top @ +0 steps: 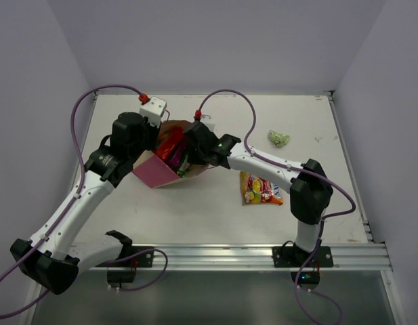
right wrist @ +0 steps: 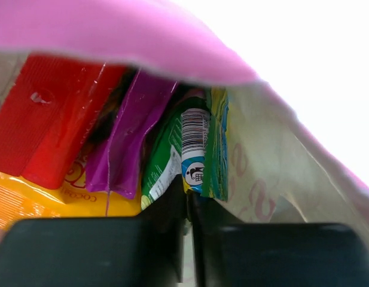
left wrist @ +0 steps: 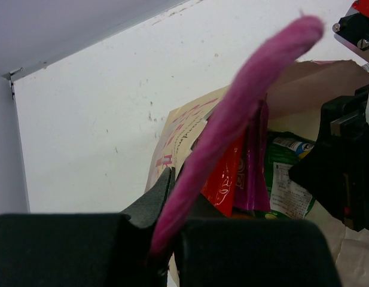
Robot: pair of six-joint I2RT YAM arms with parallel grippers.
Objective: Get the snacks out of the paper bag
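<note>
The paper bag (top: 156, 173) stands on the table, its mouth open upward. My left gripper (left wrist: 181, 191) is shut on the bag's rim and pink cord handle (left wrist: 244, 89); it also shows in the top view (top: 153, 139). My right gripper (right wrist: 188, 200) is inside the bag's mouth (top: 187, 154), shut on the edge of the green packet (right wrist: 199, 149). Beside it in the bag are a purple packet (right wrist: 127, 143), a red packet (right wrist: 52, 113) and an orange-yellow packet (right wrist: 46, 206). The yellow-red candy bag (top: 261, 189) and the pale green wrapped piece (top: 278, 138) lie on the table.
The white table (top: 215, 217) is enclosed by pale walls at the back and both sides. A metal rail (top: 249, 256) runs along the near edge. Purple cables (top: 225, 95) arc over both arms behind the bag.
</note>
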